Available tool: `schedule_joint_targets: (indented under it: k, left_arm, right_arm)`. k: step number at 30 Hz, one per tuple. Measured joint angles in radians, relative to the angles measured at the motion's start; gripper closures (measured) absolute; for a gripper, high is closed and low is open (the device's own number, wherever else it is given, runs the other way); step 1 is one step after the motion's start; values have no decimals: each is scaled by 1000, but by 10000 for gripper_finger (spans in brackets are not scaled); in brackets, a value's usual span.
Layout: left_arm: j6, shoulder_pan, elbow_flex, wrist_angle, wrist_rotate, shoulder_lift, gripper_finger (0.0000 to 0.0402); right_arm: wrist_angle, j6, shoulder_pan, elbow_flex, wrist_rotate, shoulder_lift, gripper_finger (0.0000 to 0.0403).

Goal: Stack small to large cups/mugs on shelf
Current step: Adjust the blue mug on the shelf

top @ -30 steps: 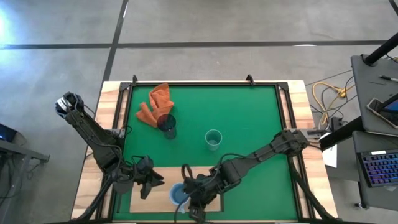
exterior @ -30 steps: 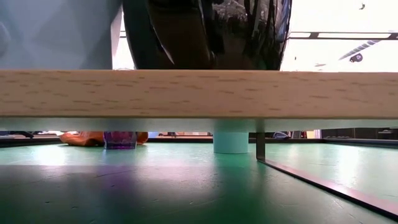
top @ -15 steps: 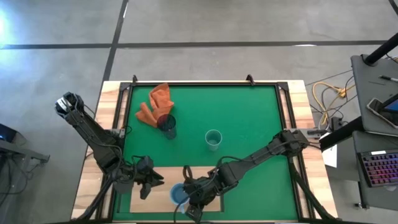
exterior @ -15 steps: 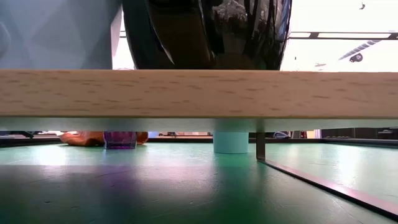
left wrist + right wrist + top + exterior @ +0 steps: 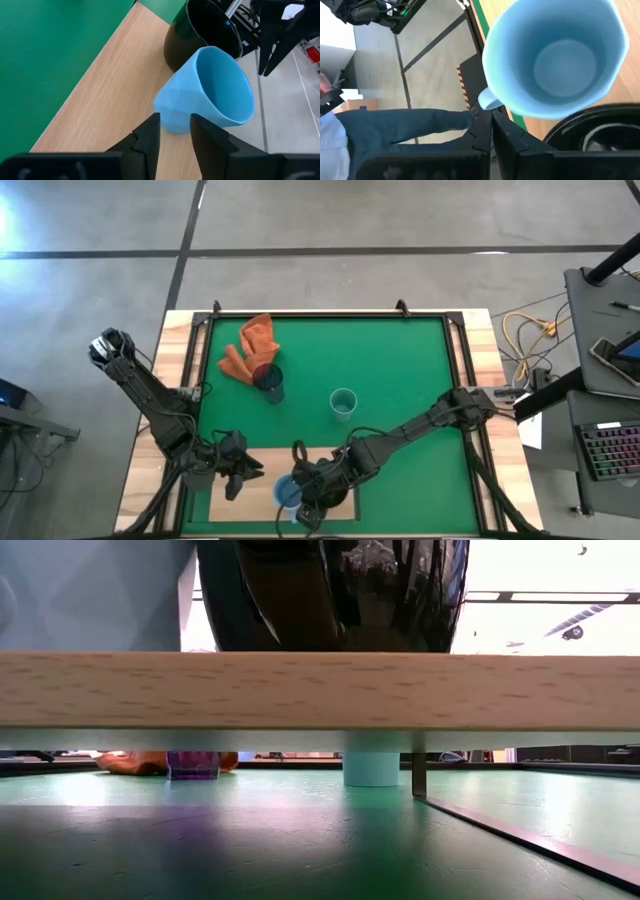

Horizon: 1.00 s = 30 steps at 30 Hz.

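Observation:
The light blue mug (image 5: 287, 492) and the black mug (image 5: 200, 35) stand side by side on the wooden shelf (image 5: 262, 480) at the table's near edge, bases down on the board (image 5: 320, 690). The right arm mostly hides the black mug from above. My right gripper (image 5: 304, 504) is shut at the blue mug's handle. My left gripper (image 5: 245, 473) is slightly open over the shelf's left part, a short way left of the blue mug (image 5: 210, 95). The dark purple cup (image 5: 268, 380) and the teal cup (image 5: 343, 403) stand on the green mat. My right gripper is beside the light blue mug's handle (image 5: 486, 103), with nothing between its two fingers, which come from above and point down beside the mug's rim. The mug stands upright with its base on the shelf, next to the black mug (image 5: 590, 132).
An orange cloth (image 5: 250, 345) lies on the mat at the far left, touching the purple cup. The shelf stands raised on legs above the mat (image 5: 418, 775). A dark frame borders the mat. A person's legs show beyond the near edge (image 5: 410, 130).
My right gripper has come down a little, staying at the blue mug. Both mugs keep their places on the shelf.

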Motion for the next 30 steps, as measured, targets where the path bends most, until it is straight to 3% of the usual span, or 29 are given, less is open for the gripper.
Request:
schedule_joint_targets:
  k: [10,30]
  left_arm:
    - [0,0,0,0,0,0,309]
    - [-1,0,0,-1,0,0,309]
  right_arm:
    - [1,-28,-2,-10,-50,0,394]
    - [25,-25,-4,4,-42,48,394]
